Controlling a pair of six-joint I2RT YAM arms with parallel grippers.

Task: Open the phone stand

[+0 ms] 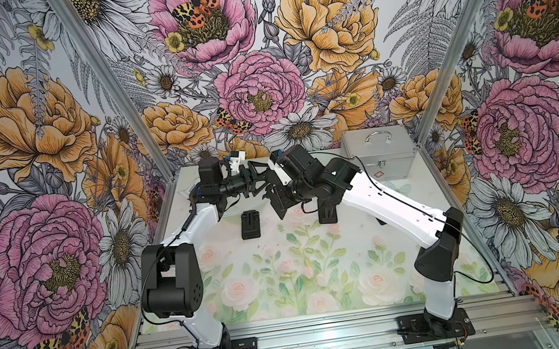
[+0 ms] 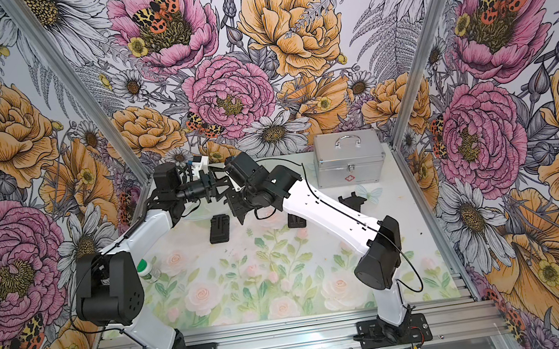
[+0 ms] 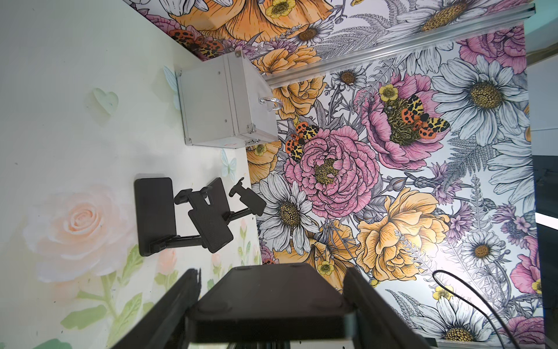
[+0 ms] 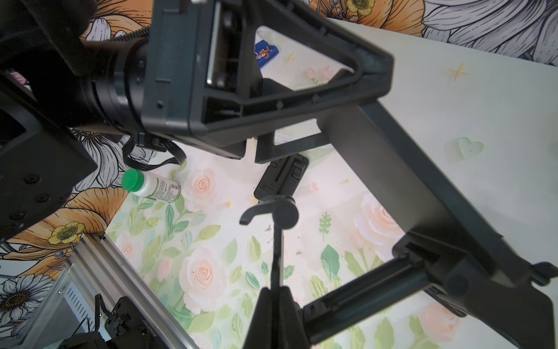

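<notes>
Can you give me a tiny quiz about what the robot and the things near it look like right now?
1. True or false: the silver metal case with a handle is open.
2. What colour is the cap on the small white plastic bottle standing upright? A red, B green, C blue.
3. Fill in: the jaws of the left gripper and the ___ gripper both clamp the raised black plastic phone stand.
Key: 1 false; 2 B; 3 right gripper.
</notes>
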